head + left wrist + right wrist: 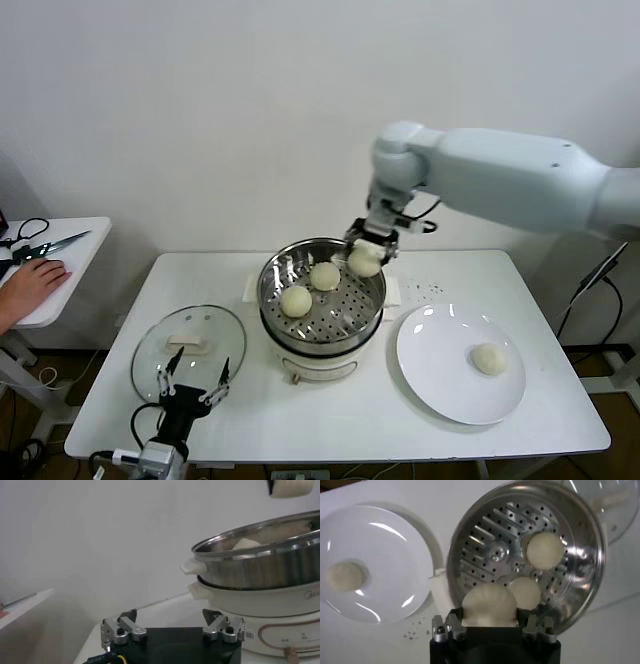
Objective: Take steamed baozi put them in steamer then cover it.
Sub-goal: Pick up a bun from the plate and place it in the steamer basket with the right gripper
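Right gripper [366, 255] over far rim of steamer [322, 335], fingers [450, 627] clasping baozi [489, 605], smooth, cream-white, domed. Below fingers, two more buns [309, 288] on perforated tray. Fourth bun [489, 359] on white plate [440, 385]. Left gripper [192, 385] parked, fingers spread, just before glass cover [190, 350] lying on table [500, 280].

The head camera looks forward and down from some way off over the whole worktop [420, 420]. The left wrist camera sits low, facing the steamer [260, 565] side-on; the right wrist camera looks closely down into it, so all three views share it.
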Motion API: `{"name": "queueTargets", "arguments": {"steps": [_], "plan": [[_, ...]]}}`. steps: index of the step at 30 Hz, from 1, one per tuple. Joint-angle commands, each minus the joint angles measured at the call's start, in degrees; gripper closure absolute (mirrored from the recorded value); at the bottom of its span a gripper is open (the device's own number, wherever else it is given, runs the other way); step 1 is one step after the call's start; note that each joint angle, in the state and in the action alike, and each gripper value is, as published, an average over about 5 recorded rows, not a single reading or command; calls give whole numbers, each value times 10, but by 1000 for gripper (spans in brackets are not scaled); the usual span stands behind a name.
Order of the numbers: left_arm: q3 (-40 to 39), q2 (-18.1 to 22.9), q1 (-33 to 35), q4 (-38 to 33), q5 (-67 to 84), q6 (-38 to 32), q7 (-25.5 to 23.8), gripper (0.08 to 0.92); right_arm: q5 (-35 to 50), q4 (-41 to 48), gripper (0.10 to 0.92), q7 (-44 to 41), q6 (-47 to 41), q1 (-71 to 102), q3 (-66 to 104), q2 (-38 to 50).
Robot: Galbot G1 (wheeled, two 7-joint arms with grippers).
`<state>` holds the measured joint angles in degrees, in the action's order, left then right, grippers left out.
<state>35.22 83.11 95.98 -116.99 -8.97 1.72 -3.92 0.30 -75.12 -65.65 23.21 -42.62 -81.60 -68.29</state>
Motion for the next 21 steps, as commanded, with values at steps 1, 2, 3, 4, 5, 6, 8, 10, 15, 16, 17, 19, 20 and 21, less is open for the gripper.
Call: {"name": "queueTargets", "arguments": {"steps": [1, 2, 3, 4, 5, 6, 8, 10, 15, 16, 17, 19, 20, 21], "plan": [[0, -1, -1, 1, 0, 1, 0, 177, -62, 8, 338, -3, 43, 54, 10, -99], [0, -2, -1, 1, 0, 1, 0, 177, -69, 8, 338, -2, 46, 61, 10, -103], [0, -2, -2, 1, 0, 1, 0, 177, -74, 9, 338, -2, 48, 66, 10, -106], [0, -2, -2, 1, 0, 2, 0, 177, -78, 9, 338, -2, 49, 71, 10, -108], [0, -2, -3, 1, 0, 2, 0, 177, -80, 8, 338, -2, 50, 76, 10, -110], [0, -2, -3, 1, 0, 2, 0, 177, -82, 6, 338, -2, 50, 81, 10, -111], [0, -1, -3, 2, 0, 2, 0, 177, -82, 2, 336, -3, 51, 87, 9, -113], [0, 0, -3, 3, 1, 2, 0, 177, -82, 0, 333, -3, 52, 91, 7, -113], [2, 1, -3, 5, 2, 2, 1, 177, -80, -4, 330, -4, 52, 99, 3, -109], [2, 1, -3, 5, 2, 2, 1, 177, -78, -4, 330, -4, 52, 100, 2, -108], [2, 1, -3, 6, 3, 2, 1, 177, -77, -4, 330, -4, 51, 100, 2, -107], [2, 1, -3, 7, 3, 2, 1, 177, -76, -4, 330, -4, 51, 102, 0, -105], [2, 1, -4, 8, 3, 2, 1, 177, -75, -5, 330, -4, 50, 103, 0, -103], [2, 1, -4, 8, 2, 2, 1, 177, -74, -6, 330, -4, 49, 104, -1, -102]]}}
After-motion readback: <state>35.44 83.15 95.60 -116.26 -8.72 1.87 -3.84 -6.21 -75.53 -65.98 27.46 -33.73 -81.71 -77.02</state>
